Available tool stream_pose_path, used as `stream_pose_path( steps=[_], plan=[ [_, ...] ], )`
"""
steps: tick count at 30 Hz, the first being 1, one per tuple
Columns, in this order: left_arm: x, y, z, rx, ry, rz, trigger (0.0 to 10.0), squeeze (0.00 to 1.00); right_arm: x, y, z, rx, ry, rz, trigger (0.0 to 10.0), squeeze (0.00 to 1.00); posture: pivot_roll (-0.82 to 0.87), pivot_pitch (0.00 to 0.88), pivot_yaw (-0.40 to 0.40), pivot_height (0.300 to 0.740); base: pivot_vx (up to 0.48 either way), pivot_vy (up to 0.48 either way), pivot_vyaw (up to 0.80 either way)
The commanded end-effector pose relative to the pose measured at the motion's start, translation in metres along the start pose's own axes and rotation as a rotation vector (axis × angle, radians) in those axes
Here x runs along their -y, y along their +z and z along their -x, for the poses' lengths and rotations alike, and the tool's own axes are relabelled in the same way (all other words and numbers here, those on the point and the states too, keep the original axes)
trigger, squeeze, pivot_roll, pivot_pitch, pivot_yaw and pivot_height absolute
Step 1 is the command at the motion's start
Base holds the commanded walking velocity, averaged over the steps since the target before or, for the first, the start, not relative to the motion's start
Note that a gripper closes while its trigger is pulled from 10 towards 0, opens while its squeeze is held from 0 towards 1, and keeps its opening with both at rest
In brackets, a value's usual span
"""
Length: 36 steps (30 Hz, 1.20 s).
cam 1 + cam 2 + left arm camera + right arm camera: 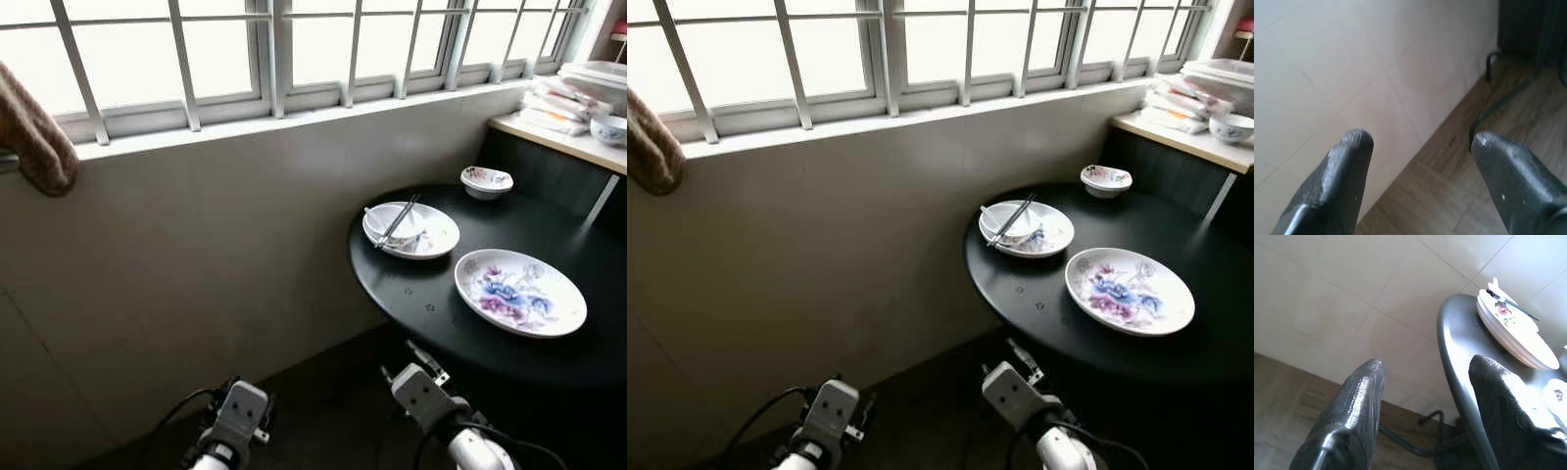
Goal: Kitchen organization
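the round black table stood beside the tiled wall under the barred window, its right side cut off by the frame. on it: a flowered plate at the near side, a white plate behind it carrying a bowl, spoon and chopsticks, and a small flowered bowl farthest back. the left gripper hung low, left of the table, fingers spread and empty. the right gripper was below the table's near edge, likewise spread and empty. a brown cloth was partly cut off at the far left.
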<state>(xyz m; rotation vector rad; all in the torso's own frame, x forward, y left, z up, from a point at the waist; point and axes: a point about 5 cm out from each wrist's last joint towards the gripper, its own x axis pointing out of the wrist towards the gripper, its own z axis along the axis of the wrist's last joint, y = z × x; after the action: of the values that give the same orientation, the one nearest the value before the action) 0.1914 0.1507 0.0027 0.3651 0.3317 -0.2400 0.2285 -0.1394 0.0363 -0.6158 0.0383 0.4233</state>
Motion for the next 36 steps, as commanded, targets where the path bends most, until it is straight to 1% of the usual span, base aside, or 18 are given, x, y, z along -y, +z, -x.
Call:
stream_pose_path(
  steps=[1,5,9,18,20,21,22,24,25,28,30,33,36],
  plan=[
    [0.001,0.007,-0.004,0.029,0.006,0.013,10.0,0.00,0.010,0.000,0.001,0.003,-0.031,0.018,10.0,0.00,-0.05,0.000,0.023,0.740,0.000,0.000,0.00],
    [0.001,0.008,-0.004,0.038,0.007,0.018,10.0,0.00,0.019,0.001,-0.002,0.008,-0.084,0.019,10.0,0.00,-0.05,0.000,0.022,0.740,0.000,0.000,0.00],
    [0.001,0.008,-0.005,0.038,0.007,0.020,10.0,0.00,0.024,0.001,-0.005,0.007,-0.105,0.019,10.0,0.00,-0.05,0.000,0.019,0.740,0.000,0.000,0.00],
    [0.002,0.009,-0.006,0.040,0.017,0.026,10.0,0.00,0.022,0.000,-0.007,0.006,-0.088,0.028,10.0,0.00,-0.04,0.000,0.010,0.740,0.000,0.000,0.00],
    [0.001,0.008,-0.006,0.038,0.021,0.028,10.0,0.00,0.021,0.000,-0.007,0.002,-0.069,0.077,10.0,0.00,-0.04,0.000,0.010,0.740,0.000,0.000,0.00],
    [0.001,0.008,-0.006,0.036,0.021,0.028,10.0,0.00,0.018,0.000,-0.007,0.009,-0.061,0.120,10.0,0.00,-0.04,0.000,0.010,0.740,0.000,0.000,0.80],
    [0.001,0.008,-0.006,0.035,0.021,0.028,10.0,0.00,0.017,0.000,-0.007,0.012,-0.059,0.123,10.0,0.00,-0.04,0.000,0.010,0.740,0.000,0.000,0.80],
    [0.001,0.008,-0.006,0.034,0.021,0.028,10.0,0.00,0.017,0.000,-0.007,0.012,-0.062,0.106,10.0,0.00,-0.04,0.000,0.010,0.740,0.000,0.000,0.80],
    [0.001,0.008,-0.006,0.034,0.021,0.028,10.0,0.00,0.017,-0.001,-0.007,0.007,-0.070,0.080,10.0,0.00,-0.04,0.000,0.011,0.740,0.000,0.000,0.80],
    [0.002,0.009,-0.006,0.039,0.019,0.022,10.0,0.00,0.018,-0.001,-0.007,0.006,-0.071,0.069,10.0,0.00,-0.04,0.000,0.012,0.740,0.000,0.000,0.53],
    [0.002,0.009,-0.006,0.043,0.018,0.021,10.0,0.00,0.018,-0.001,-0.007,0.003,-0.064,0.081,10.0,0.00,-0.04,0.000,0.012,0.740,0.000,0.000,0.00],
    [0.002,0.009,-0.006,0.043,0.018,0.021,10.0,0.00,0.015,-0.003,-0.008,-0.008,-0.046,0.121,10.0,0.00,-0.04,0.000,0.011,0.740,0.000,0.000,0.80],
    [0.002,0.009,-0.006,0.041,0.018,0.019,10.0,0.00,0.015,-0.004,-0.008,-0.011,-0.046,0.115,10.0,0.00,-0.04,0.000,0.011,0.740,0.000,0.000,0.80]
  ],
)
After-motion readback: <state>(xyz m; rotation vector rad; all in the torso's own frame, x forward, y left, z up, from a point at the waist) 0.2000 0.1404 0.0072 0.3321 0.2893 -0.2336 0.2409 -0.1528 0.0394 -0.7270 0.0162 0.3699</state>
